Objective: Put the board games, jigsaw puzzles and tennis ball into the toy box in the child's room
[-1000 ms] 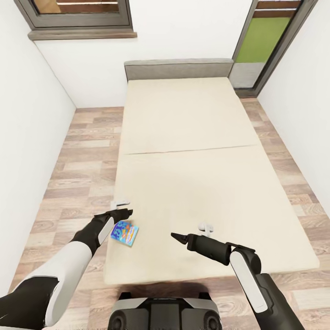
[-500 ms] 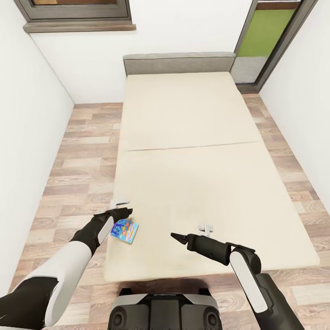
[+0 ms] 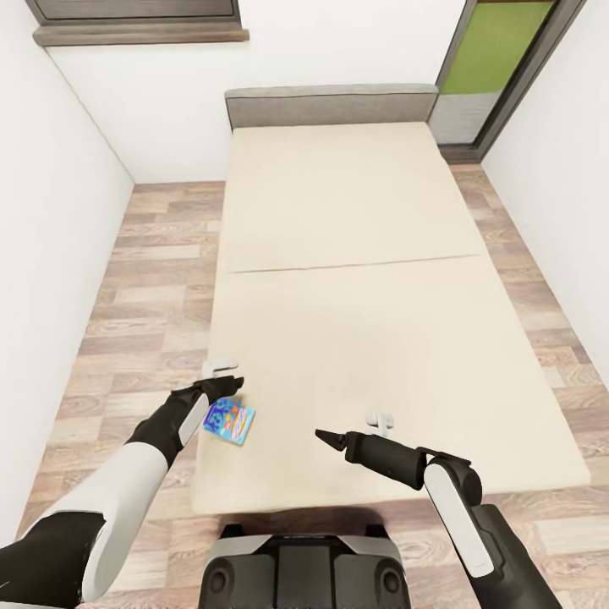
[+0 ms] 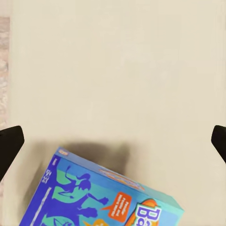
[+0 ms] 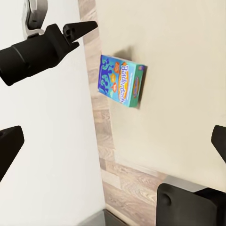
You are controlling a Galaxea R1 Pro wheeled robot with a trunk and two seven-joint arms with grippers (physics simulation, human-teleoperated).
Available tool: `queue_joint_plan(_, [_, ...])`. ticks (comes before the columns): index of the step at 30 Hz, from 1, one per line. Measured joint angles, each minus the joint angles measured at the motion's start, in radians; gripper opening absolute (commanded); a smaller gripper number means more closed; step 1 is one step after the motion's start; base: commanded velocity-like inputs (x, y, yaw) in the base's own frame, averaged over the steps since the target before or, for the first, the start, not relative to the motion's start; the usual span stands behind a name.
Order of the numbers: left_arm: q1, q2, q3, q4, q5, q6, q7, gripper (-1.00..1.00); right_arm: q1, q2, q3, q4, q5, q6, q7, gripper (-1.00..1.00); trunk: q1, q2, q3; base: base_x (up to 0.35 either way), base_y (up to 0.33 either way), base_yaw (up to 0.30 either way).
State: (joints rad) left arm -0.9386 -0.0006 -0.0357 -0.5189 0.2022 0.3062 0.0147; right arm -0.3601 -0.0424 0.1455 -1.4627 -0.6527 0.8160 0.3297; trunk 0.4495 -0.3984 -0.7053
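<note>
A blue board game (image 3: 230,421) with cartoon print lies on the bed (image 3: 355,254), close to the beige mattress's near left edge. My left gripper (image 3: 225,378) hovers just beyond it, open, with nothing between its fingers. In the left wrist view the box (image 4: 103,195) sits low between the two spread fingertips (image 4: 9,143). My right gripper (image 3: 351,427) hangs open over the near middle of the mattress, apart from the box. The right wrist view looks across at the box (image 5: 121,81) and at the left gripper's dark fingers (image 5: 77,29).
Wood plank floor (image 3: 144,279) runs along both sides of the bed, between white walls. A grey headboard (image 3: 330,106) stands at the far end, with a dark-framed window (image 3: 495,68) at the back right. The robot's base (image 3: 300,571) is at the bed's foot.
The whole view has shifted: the bed and walls sit a little higher and closer in the picture. Both arms keep their pose, and the blue box stays by the left gripper.
</note>
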Motion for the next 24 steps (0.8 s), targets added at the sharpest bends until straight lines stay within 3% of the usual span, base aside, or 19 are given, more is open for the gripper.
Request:
queue_joint_plan(18, [0.000,0.002,-0.001,-0.001,0.000,0.000,-0.001,1.00,0.000,-0.001,0.000,-0.008,0.000,0.003,0.001,1.00,0.000,0.000,-0.030,0.000,0.000,0.000])
queue_joint_plan(24, [0.000,0.001,-0.002,-0.001,0.000,0.000,-0.001,1.00,0.010,-0.003,0.003,-0.123,-0.016,0.080,0.020,1.00,0.000,0.000,-0.034,0.000,0.000,0.000])
